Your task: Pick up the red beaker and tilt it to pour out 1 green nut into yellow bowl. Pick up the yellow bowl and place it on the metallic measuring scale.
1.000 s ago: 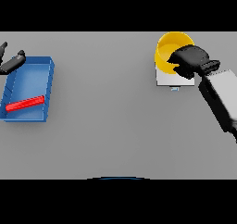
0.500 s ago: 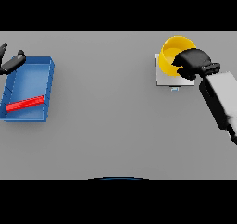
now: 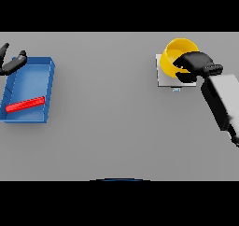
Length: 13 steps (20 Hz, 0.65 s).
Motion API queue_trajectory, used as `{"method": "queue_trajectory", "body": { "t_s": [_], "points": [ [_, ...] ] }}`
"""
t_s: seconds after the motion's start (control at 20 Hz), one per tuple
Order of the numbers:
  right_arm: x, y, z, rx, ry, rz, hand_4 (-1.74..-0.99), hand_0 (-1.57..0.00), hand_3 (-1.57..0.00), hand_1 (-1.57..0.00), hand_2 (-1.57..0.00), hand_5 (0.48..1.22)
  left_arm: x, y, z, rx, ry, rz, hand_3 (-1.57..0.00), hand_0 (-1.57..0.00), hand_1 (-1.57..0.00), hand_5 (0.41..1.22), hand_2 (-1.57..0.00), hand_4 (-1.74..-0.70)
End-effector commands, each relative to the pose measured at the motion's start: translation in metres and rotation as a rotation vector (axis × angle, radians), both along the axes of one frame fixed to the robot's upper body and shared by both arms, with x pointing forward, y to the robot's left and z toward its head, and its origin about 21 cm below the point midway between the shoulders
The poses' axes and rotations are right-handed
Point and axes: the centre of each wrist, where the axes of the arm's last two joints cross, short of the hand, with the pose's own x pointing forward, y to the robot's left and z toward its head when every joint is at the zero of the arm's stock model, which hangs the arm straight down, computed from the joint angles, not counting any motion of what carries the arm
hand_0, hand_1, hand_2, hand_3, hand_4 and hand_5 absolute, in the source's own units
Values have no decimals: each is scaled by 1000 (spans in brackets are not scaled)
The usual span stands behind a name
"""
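Near the left edge of the worktop (image 3: pixel 112 127): we see a blue tray (image 3: pixel 46 66) with a red bar (image 3: pixel 25 104) lying flat in it.
Left hand (image 3: pixel 13 64): at the tray's far left corner; our fingers look relaxed and spread, grasping nothing.
Right hand (image 3: pixel 193 65): toward the far right corner, our fingers are curled over the near rim of the yellow bowl (image 3: pixel 176 52), grasping it.
Yellow bowl: tilted, over the far part of the metallic measuring scale (image 3: pixel 164 78); we cannot tell whether it rests on the plate.
Handling: we judge the bowl light, stiff and smooth, so it may slip; a pinch across the rim suits it.
Green nut: we cannot make it out.
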Motion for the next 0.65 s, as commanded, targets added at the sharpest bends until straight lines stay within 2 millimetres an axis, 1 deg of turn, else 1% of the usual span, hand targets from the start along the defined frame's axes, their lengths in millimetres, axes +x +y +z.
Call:
{"method": "queue_trajectory", "body": {
  "t_s": [0.0,0.05,0.1,0.15,0.25,0.3,0.35,0.4,0.6],
  "points": [
    [-1,-3,1,15,13,-5,-1535,-946,-576,-811,-708,965,-1,0,-1,-6,2,-3,1,1,1,768,1,-835],
    [0,-1,1,17,16,-17,-1513,-757,-476,-673,-579,923,-2,1,-1,-16,-1,-1,1,1,1,764,1,-839],
    [1,1,3,25,21,-21,-1496,-605,-391,-556,-470,890,-1,3,-1,-14,-4,1,1,1,1,764,1,-840],
    [0,1,2,26,27,-20,-1485,-484,-318,-459,-376,863,1,3,-1,-15,5,6,1,1,1,760,1,-837],
    [-1,-1,-1,15,36,-22,-1461,-309,-206,-304,-240,833,3,1,1,-13,3,-3,1,1,1,749,1,-832],
    [0,-3,1,-1,38,-14,-1448,-247,-164,-243,-192,824,4,1,1,-12,1,0,1,1,1,750,1,-834],
    [-1,-3,4,-6,42,-4,-1435,-198,-131,-194,-153,817,1,1,-2,-9,6,-3,1,1,1,752,1,-835],
    [-1,-2,2,-14,49,-4,-1422,-158,-105,-155,-122,811,2,0,-1,-14,0,-8,1,1,1,753,1,-836],
    [0,0,3,-32,61,-21,-1390,-64,-42,-63,-50,779,1,1,1,-6,-7,-5,1,1,1,760,1,-833]
  ]
}}
